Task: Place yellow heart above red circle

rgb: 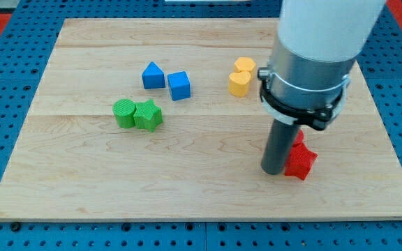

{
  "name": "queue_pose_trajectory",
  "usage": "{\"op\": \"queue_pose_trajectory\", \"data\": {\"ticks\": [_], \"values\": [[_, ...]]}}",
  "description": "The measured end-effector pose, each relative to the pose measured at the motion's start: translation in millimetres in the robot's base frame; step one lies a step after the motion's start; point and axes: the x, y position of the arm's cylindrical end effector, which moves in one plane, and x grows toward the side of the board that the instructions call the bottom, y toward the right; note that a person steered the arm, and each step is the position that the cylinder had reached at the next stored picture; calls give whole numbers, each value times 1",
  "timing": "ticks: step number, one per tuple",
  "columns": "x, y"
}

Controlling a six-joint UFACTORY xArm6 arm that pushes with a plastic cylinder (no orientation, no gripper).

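Two yellow blocks touch at the upper middle of the board. The lower one looks like the yellow heart (244,65); the upper one is a rounded or hexagon-like block. A red star (301,162) lies at the lower right. Just above it a second red block (299,137) shows only as a sliver behind my arm; its shape cannot be made out. My tip (273,171) rests on the board right against the red star's left side, well below the yellow blocks.
A blue triangle (153,75) and a blue cube (179,86) sit at the upper centre-left. A green circle (124,113) and a green star (148,116) touch each other left of centre. The wooden board (82,188) lies on a blue pegboard.
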Motion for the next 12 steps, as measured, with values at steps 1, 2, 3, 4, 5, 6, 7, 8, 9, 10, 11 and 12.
{"op": "queue_pose_trajectory", "data": {"ticks": [1, 2, 3, 4, 5, 6, 7, 8, 9, 10, 11, 12], "values": [[-24, -22], [-59, -65], [-103, -69], [-147, -83], [-177, -94], [-197, -81], [-197, -63], [-195, -40], [-189, -29], [-175, -20], [-162, -33], [-147, -27]]}}
